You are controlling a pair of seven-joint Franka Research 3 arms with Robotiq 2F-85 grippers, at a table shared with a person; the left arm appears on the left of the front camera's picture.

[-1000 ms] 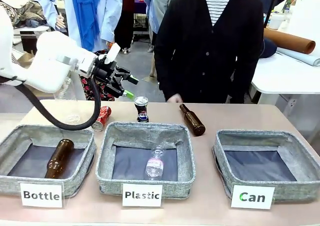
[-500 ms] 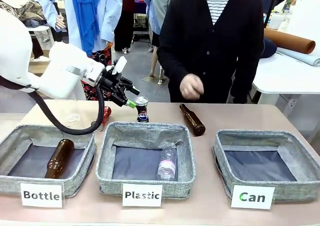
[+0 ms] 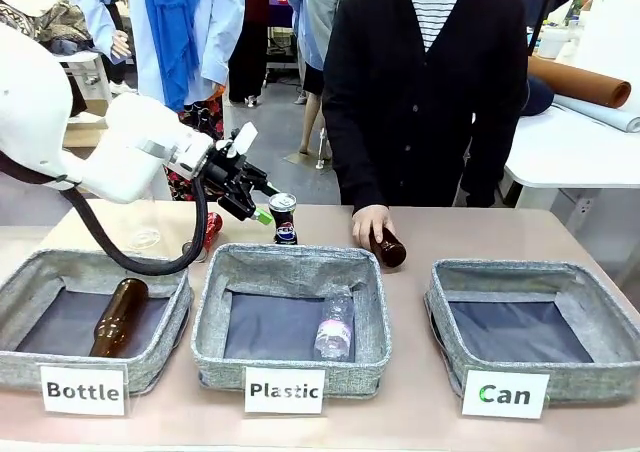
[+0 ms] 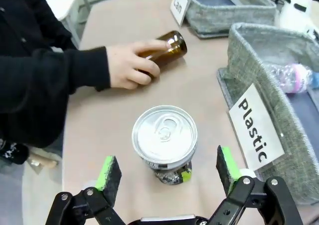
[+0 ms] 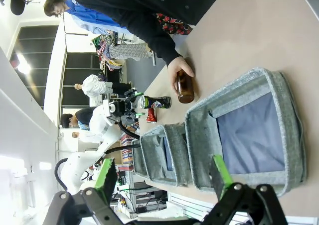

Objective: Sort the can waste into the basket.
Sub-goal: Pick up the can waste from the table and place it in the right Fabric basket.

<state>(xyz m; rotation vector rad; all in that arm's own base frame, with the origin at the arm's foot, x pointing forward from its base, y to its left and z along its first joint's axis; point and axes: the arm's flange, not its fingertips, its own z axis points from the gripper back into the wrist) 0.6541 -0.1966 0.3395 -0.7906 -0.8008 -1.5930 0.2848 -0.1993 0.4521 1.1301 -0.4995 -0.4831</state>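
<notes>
Nearby, person's hand (image 3: 368,222) on brown bottle (image 3: 391,250), Plastic basket (image 3: 291,258) beside Pepsi can (image 3: 284,219)

Shiny metal can (image 4: 165,135); matt woven cloth basket (image 3: 590,374).

Bare tabletop (image 4: 99,130) around the Pepsi can (image 4: 164,135); person's hand (image 4: 130,65) on brown bottle (image 4: 172,43) just beyond.

Red can (image 3: 213,226) partly behind black cable (image 3: 150,265)
</notes>
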